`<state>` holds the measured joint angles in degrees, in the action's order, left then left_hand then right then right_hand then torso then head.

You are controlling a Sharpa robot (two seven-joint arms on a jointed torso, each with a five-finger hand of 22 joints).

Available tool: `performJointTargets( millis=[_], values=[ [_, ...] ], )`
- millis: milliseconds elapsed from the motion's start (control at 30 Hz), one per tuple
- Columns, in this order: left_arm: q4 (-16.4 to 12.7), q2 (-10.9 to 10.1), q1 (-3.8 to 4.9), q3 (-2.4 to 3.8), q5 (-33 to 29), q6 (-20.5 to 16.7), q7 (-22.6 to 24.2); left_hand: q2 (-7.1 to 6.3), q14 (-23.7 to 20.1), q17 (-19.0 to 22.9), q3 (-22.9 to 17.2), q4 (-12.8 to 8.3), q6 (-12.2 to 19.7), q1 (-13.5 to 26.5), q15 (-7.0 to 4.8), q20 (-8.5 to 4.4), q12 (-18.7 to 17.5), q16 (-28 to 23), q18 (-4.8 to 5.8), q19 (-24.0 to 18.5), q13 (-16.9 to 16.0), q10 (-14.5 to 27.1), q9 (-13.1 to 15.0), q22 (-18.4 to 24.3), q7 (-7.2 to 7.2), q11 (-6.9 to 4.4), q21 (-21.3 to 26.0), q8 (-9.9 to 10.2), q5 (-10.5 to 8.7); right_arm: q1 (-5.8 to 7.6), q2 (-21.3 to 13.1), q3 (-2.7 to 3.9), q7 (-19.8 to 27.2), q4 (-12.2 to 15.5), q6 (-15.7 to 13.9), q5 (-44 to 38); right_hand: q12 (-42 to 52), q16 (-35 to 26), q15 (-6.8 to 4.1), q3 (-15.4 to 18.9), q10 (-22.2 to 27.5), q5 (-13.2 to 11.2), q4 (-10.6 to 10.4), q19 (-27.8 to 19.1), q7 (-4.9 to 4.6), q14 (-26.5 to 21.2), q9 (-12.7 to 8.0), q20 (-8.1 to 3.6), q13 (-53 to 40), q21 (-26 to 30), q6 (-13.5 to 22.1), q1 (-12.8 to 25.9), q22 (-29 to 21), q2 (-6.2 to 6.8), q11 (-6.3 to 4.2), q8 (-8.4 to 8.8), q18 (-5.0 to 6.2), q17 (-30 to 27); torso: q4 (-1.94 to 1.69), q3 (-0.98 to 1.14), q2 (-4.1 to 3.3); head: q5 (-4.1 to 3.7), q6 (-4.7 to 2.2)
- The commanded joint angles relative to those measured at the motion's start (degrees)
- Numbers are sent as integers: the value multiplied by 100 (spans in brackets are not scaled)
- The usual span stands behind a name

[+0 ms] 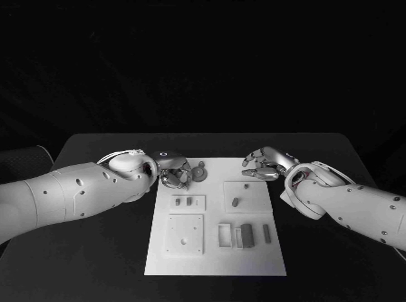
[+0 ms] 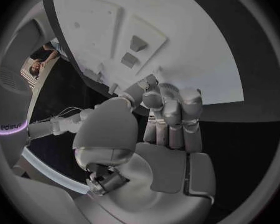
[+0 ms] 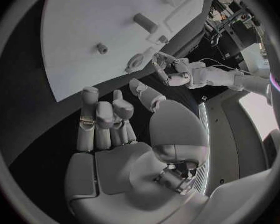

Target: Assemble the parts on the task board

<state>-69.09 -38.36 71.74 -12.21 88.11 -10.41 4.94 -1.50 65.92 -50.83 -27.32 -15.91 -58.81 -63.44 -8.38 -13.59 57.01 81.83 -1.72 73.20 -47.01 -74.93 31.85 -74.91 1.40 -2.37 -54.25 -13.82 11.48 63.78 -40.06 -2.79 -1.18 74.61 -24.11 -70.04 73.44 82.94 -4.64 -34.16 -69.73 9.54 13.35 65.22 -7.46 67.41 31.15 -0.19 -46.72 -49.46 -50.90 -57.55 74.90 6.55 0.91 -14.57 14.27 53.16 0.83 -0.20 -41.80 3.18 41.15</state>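
The left hand hovers over the far left corner of the white board, fingers curled in; a small round part lies just beside its fingertips, and whether the hand touches or pinches it cannot be told. In the left wrist view the fingers are bent together with a ridged round part visible between them and the thumb. The right hand hangs over the far right corner, fingers loosely curled and apart, holding nothing. On the board lie a short peg on a square plate, two small blocks in a shallow frame, and dark bars nearer the robot. The step in hand looks like picking up the round part; the next move probably calls for a firm pinch, then carrying it to its seat.
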Motion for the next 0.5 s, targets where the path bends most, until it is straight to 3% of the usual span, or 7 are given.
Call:
performJointTargets(
  millis=[33,500],
  values=[
    [-12,-15,6,2,-44,144,-40,16,34,7,11,16,-295,10,-5,10,40,38,-587,40,6,-29,7,-87,268,-2,-30,-24,-32,-1,-3,3,17,1,55,-18,-1,-26,2,13,15,9,-22,-16,-43,54,6,-35,-9,16,2,25,98,13,45,23,73,-3,4,-3,0,0,4],
    [-20,-56,7,1,-43,236,-57,13,35,9,9,16,-296,6,-6,10,40,39,-586,40,10,-30,13,-86,267,-3,-29,-28,-32,-1,-2,3,17,-3,57,-18,-1,-27,2,12,16,10,-22,-16,-43,54,8,-35,-9,17,3,24,98,12,45,25,73,-3,6,1,0,-3,12]
  ],
)
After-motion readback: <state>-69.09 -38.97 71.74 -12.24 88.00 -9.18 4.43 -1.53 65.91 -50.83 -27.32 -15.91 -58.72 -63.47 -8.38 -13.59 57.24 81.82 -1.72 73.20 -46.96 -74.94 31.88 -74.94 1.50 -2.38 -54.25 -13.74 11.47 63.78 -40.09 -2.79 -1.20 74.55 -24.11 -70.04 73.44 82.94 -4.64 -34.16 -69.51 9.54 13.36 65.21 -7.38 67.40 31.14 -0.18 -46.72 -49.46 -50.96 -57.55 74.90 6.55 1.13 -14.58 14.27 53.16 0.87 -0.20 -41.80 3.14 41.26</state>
